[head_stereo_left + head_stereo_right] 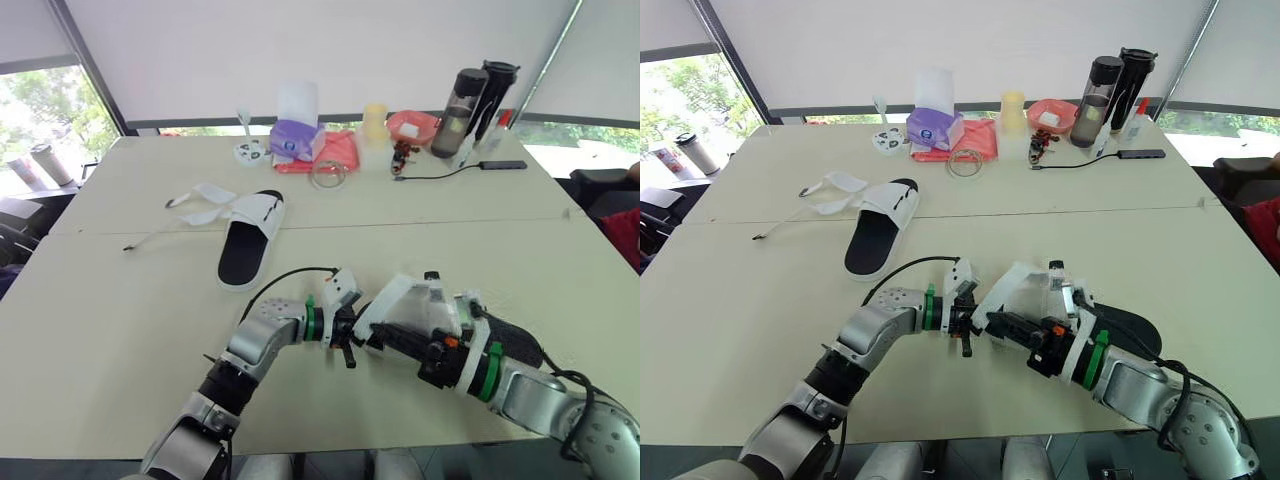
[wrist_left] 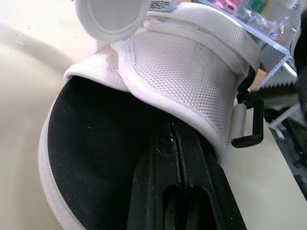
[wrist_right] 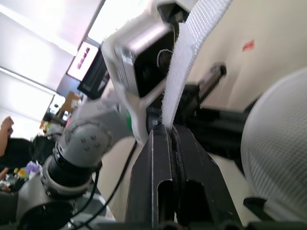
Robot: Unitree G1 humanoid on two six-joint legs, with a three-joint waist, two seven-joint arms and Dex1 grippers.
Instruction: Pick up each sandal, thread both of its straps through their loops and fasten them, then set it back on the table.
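One white sandal with a black footbed (image 1: 250, 240) lies on the table at the left-centre, its two straps (image 1: 200, 205) spread open to its left. The second sandal (image 1: 412, 298) is held just above the table's front edge between both arms. My right gripper (image 3: 171, 128) is shut on that sandal's white strap (image 3: 184, 62), which runs up out of its fingertips. My left gripper (image 2: 176, 143) is shut, its tips at the edge of the white mesh upper (image 2: 182, 67) over the black footbed (image 2: 100, 153). A black plastic loop (image 2: 252, 120) hangs at the upper's side.
Along the far edge of the table (image 1: 120, 300) stand a purple tissue box (image 1: 293, 140), a pink cloth (image 1: 338, 150), a clear tape roll (image 1: 328, 173), a yellow cup (image 1: 375, 125), a red bowl (image 1: 412, 125) and two dark bottles (image 1: 470, 100). A cable with a hub (image 1: 500, 165) lies near them.
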